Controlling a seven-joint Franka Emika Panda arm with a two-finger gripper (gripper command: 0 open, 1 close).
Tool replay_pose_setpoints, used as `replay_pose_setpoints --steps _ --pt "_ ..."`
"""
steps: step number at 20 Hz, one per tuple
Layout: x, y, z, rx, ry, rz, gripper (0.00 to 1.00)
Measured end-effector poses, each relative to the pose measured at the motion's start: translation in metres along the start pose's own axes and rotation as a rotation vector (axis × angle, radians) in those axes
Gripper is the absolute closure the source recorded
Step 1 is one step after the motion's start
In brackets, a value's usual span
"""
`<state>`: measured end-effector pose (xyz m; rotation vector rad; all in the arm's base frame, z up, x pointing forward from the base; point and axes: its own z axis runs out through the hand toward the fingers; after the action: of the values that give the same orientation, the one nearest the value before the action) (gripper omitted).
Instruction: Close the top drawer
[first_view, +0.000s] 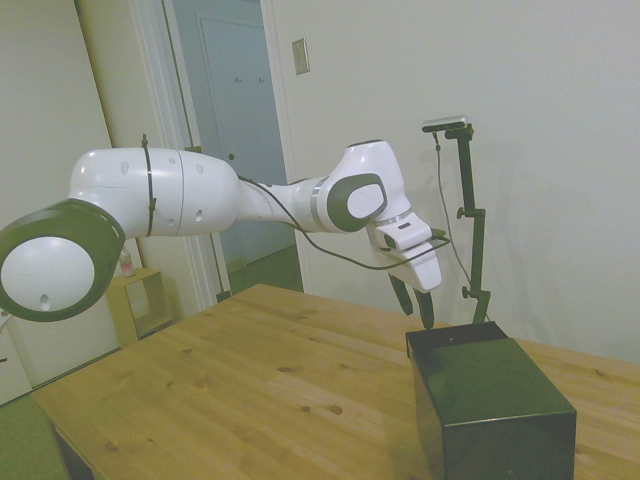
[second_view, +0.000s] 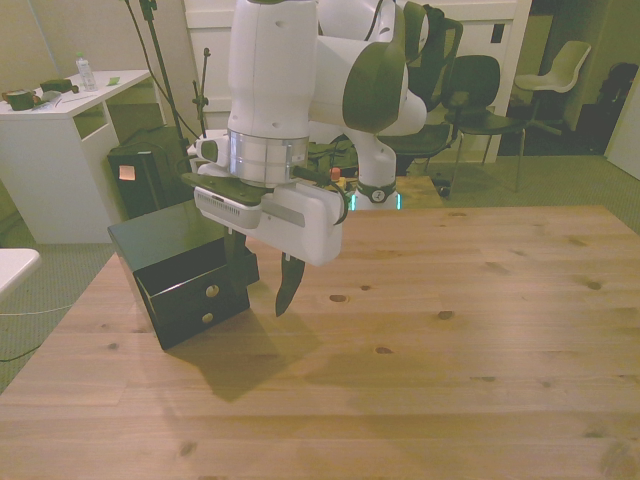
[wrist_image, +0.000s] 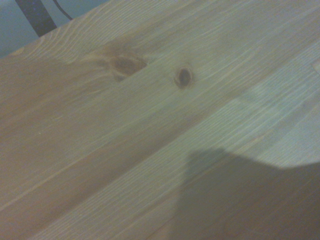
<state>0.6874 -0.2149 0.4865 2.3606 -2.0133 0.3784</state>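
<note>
Approach step, no contact yet; fingers (second_view: 263, 285) hang tips-down, spread almost fully, holding nothing. Cabinet (second_view: 190, 300) sits on the surface (second_view: 450, 330) just beside them, on the front view's left; top drawer (second_view: 195, 287) is its upper front panel with a brass knob, sticking out slightly past the lower one, so I judge it partly open; one finger overlaps that front face in the front view, contact unclear. Wrist view shows only bare wood and shadow. Next: get the fingers in front of the drawer face, push it flush.
</note>
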Motion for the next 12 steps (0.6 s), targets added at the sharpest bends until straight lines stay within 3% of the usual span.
replay_pose_setpoints --steps 12 --pt "-0.004 0.019 -0.003 -0.009 -0.014 0.031 1.00"
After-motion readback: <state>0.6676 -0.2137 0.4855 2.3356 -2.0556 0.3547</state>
